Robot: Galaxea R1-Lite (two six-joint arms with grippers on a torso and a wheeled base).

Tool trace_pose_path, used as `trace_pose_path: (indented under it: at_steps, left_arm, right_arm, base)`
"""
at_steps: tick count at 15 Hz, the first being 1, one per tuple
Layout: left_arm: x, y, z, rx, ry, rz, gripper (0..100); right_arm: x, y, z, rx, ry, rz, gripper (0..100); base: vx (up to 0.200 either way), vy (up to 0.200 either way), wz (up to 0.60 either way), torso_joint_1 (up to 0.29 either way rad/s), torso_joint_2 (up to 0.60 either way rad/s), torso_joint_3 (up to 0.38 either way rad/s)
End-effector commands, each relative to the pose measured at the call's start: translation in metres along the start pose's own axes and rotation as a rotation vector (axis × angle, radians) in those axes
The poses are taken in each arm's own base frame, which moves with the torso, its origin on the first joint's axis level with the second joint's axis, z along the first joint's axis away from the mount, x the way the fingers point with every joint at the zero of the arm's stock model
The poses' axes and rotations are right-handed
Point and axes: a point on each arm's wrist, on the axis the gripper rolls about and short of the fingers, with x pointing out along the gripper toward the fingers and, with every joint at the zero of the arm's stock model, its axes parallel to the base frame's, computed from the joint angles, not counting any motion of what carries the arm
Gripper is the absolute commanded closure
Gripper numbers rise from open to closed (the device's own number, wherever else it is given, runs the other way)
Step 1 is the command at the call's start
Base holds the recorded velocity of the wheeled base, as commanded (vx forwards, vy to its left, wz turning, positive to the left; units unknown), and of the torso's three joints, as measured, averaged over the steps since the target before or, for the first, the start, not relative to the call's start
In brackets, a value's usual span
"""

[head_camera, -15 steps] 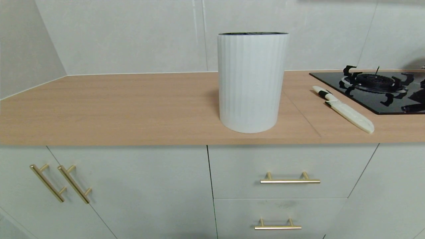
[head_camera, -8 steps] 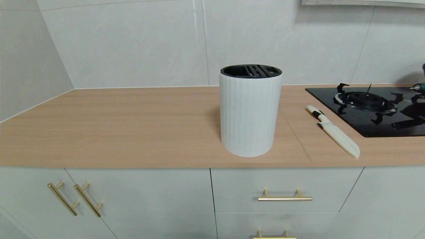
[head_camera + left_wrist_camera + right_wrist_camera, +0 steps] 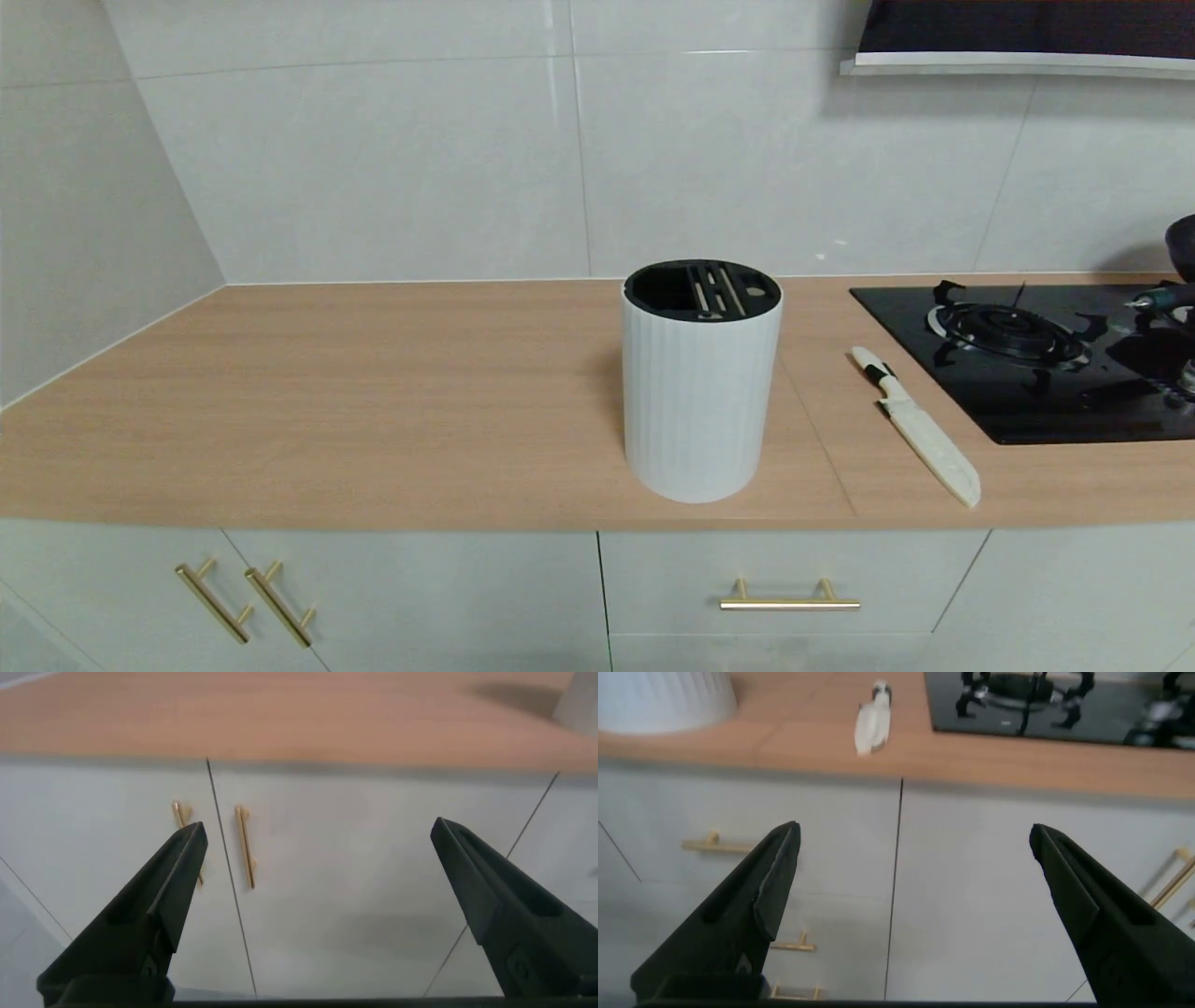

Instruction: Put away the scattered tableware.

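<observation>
A white ribbed knife holder [image 3: 701, 392] with a black slotted top stands on the wooden counter [image 3: 373, 401] near its front edge. To its right a cream knife [image 3: 915, 437] with a black band on the handle lies flat beside the hob, also seen as the knife [image 3: 873, 723] in the right wrist view, with the holder [image 3: 663, 698] to its side. My left gripper [image 3: 318, 877] is open, facing the cabinet doors below the counter. My right gripper [image 3: 910, 887] is open too, below the counter edge, in front of the cabinet fronts.
A black gas hob [image 3: 1027, 359] with pan supports sits at the counter's right end. Cabinet doors with brass handles [image 3: 243, 611] and a drawer handle [image 3: 789, 602] lie below. Tiled walls close the back and left. The counter's left half is bare wood.
The head camera has risen, so the whole scene sits lower in the picture and the holder's slotted top now shows. The holder and knife have not moved on the counter.
</observation>
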Motion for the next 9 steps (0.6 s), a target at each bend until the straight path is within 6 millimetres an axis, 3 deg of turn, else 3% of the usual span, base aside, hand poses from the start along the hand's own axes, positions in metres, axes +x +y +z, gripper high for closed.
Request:
trace_pose_path:
  at_steps: [1, 9]
  left_arm:
    - [0.0, 0.0, 0.0001, -0.001, -0.001, 0.0, 0]
    - [0.0, 0.0, 0.0001, -0.001, -0.001, 0.0, 0]
  right_arm:
    - [0.0, 0.0, 0.0, -0.002, 0.0, 0.0, 0]
    - [0.0, 0.0, 0.0, 0.0, 0.0, 0.0, 0]
  base:
    - [0.0, 0.0, 0.0, 0.237, -0.52, -0.286]
    - [0.0, 0.0, 0.0, 0.251, -0.54, -0.295]
